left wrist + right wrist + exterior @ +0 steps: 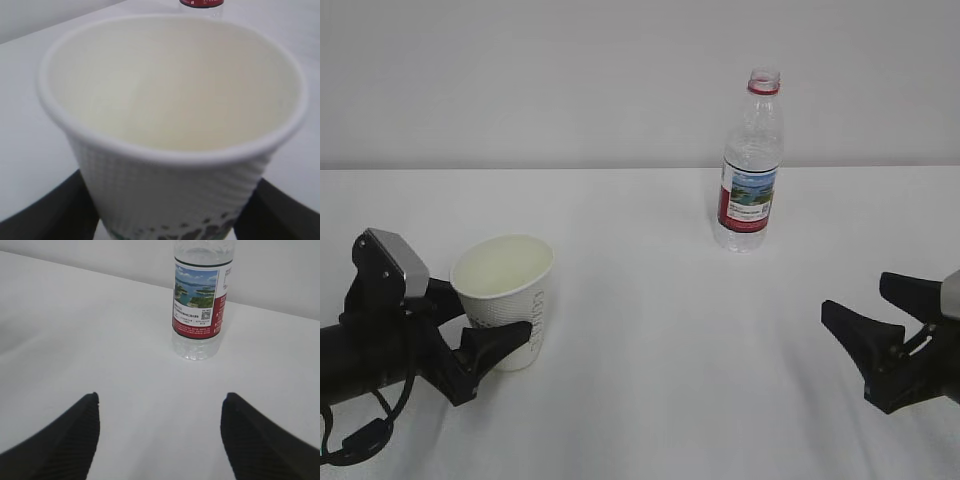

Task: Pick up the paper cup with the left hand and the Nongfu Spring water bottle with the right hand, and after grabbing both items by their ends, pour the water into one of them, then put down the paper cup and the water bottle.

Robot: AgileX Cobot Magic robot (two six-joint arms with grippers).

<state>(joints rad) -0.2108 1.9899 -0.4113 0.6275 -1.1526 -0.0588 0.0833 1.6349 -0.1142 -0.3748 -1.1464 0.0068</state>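
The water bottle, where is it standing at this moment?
In the exterior view the water bottle stands upright at the back right of the table, far from the paper cup and ahead of the right gripper, untouched.

red-white label [196, 302] on the nongfu spring water bottle [748, 165]: landscape picture, qr code, several lines of small print, none legible. grey vertical lettering on the wall of the paper cup [508, 297], too blurred to read. dark green logo marks at the cup's base in left wrist view, unreadable.
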